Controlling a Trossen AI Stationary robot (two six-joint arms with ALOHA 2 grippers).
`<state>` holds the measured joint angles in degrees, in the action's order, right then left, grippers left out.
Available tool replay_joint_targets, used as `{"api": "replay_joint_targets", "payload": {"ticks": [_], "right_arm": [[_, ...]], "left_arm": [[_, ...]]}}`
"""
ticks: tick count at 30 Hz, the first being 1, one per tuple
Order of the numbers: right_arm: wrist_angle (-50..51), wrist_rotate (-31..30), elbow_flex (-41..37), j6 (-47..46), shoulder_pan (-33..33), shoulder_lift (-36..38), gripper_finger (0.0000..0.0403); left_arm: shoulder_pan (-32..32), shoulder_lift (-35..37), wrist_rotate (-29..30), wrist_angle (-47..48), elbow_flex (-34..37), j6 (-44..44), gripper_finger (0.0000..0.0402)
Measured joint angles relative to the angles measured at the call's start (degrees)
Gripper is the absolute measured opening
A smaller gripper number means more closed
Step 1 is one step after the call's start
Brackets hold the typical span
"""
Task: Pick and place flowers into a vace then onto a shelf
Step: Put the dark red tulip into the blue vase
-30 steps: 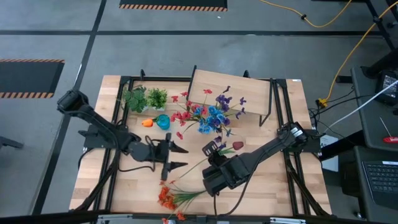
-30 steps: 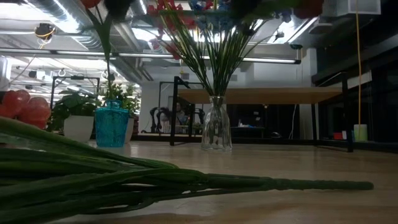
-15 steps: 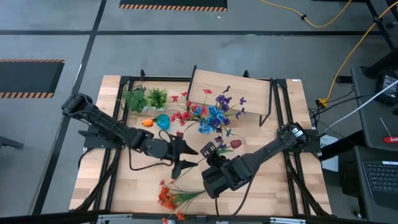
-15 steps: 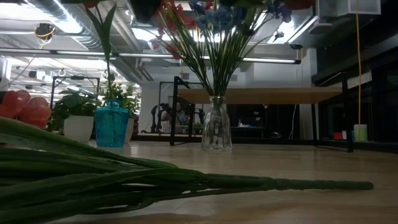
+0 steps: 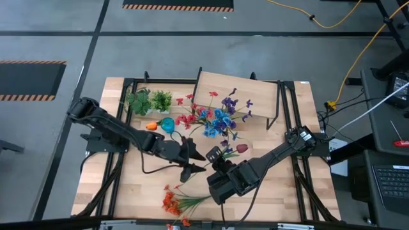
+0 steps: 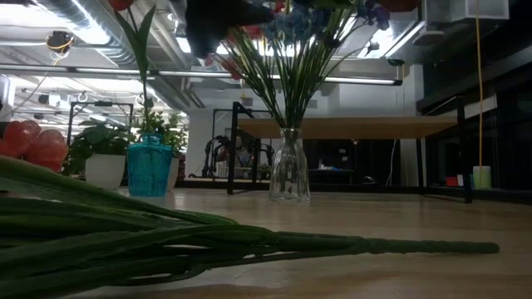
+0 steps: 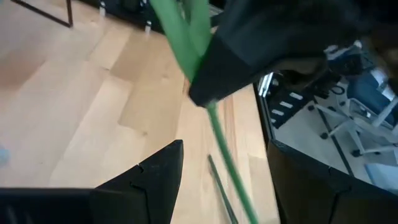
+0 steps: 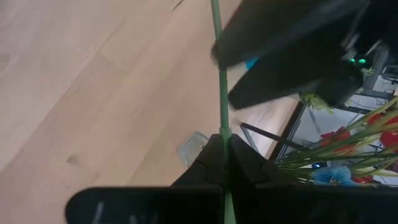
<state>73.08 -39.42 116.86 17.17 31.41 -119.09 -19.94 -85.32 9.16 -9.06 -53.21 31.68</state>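
My right gripper (image 5: 219, 155) is shut on a thin green flower stem (image 8: 219, 74) above the middle of the table; a dark red bloom (image 5: 244, 148) shows beside that arm. My left gripper (image 5: 197, 162) hangs open just left of it, and the stem (image 7: 219, 140) runs between its two fingers without touching them. The clear glass vase (image 6: 289, 166) stands upright on the table, full of red, blue and purple sprays (image 5: 214, 120). Behind it stands the shelf (image 5: 238, 96). An orange spray (image 5: 174, 202) lies flat at the near edge. My right gripper pinches the green stem (image 8: 222, 127) between its two shut fingers. The stem runs lengthwise out past the fingertips toward my left gripper and is lifted clear of the table. How far back it reaches between the fingers does not show.
A small blue vase (image 5: 167, 124) with an orange tulip (image 5: 151, 126) and two leafy potted plants (image 5: 148, 101) stand at the far left. Black frame rails (image 5: 287, 115) run along the table's sides. Bare wood (image 5: 102, 185) lies at the near left.
My left gripper has moved toward the table's right, closing in on my right gripper and the held stem, and has stayed open. The right arm and the flowers have kept still.
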Motion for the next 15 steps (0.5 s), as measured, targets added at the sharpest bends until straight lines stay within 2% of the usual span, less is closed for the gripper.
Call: {"api": "replay_joint_targets", "payload": {"ticks": [8,15], "right_arm": [[-0.55,0.0,-0.02,-0.03,-0.14,0.0,0.0],[-2.8,0.0,-0.02,1.83,-0.16,0.0,0.0]], "left_arm": [[1.76,-0.55,-2.83,-4.42,0.0,-1.9,0.0226],[2.89,-0.57,-3.79,-4.35,0.0,-2.42,0.0226]]}}
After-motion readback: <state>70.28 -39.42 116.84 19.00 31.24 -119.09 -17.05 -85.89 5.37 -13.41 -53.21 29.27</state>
